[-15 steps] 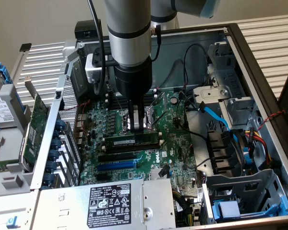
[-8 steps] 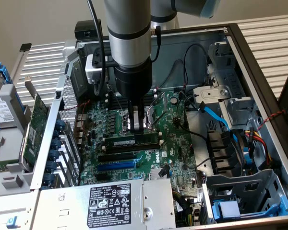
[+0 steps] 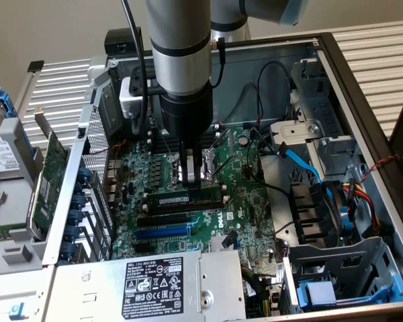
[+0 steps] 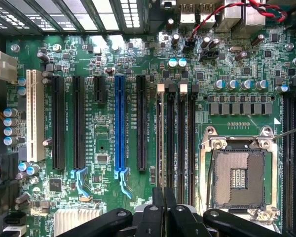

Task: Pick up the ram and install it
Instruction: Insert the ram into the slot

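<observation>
The ram (image 3: 185,200), a thin green stick with black chips, lies along a memory slot on the motherboard (image 3: 248,201), between the CPU socket and the black expansion slots. My gripper (image 3: 192,181) hangs straight down over the stick's middle, its tips at or just above the top edge. In the wrist view the gripper (image 4: 164,197) has both fingers pressed together, shut, in line with the outermost of the black memory slots (image 4: 161,143). From there the ram is edge-on and hard to tell from its slot.
The open CPU socket (image 4: 238,177) sits beside the memory slots. A green expansion card (image 3: 50,174) and a hard drive (image 3: 0,154) lie outside the case at the exterior view's left. The power supply (image 3: 154,285) and the cables and drive cage (image 3: 322,215) crowd the case.
</observation>
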`<act>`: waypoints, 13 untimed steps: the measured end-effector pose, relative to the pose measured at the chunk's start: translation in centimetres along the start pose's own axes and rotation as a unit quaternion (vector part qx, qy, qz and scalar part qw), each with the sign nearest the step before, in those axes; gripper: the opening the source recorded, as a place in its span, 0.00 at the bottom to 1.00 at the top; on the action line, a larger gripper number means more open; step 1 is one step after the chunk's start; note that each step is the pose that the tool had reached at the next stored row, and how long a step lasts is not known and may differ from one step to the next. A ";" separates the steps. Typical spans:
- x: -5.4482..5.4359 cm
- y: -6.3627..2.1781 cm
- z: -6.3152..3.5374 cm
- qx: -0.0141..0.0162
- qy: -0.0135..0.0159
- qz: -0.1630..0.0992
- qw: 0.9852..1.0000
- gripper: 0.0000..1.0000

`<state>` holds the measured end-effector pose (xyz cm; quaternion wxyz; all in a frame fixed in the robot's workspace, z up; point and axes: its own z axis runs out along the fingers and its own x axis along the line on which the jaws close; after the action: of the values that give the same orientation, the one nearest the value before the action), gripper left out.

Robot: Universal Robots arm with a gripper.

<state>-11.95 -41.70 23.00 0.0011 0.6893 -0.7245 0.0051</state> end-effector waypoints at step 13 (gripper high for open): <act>0.0 0.26 -0.12 -0.001 0.000 0.000 1.000 0.20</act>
<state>-12.21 -41.70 23.12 0.0020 0.6893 -0.7245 0.0042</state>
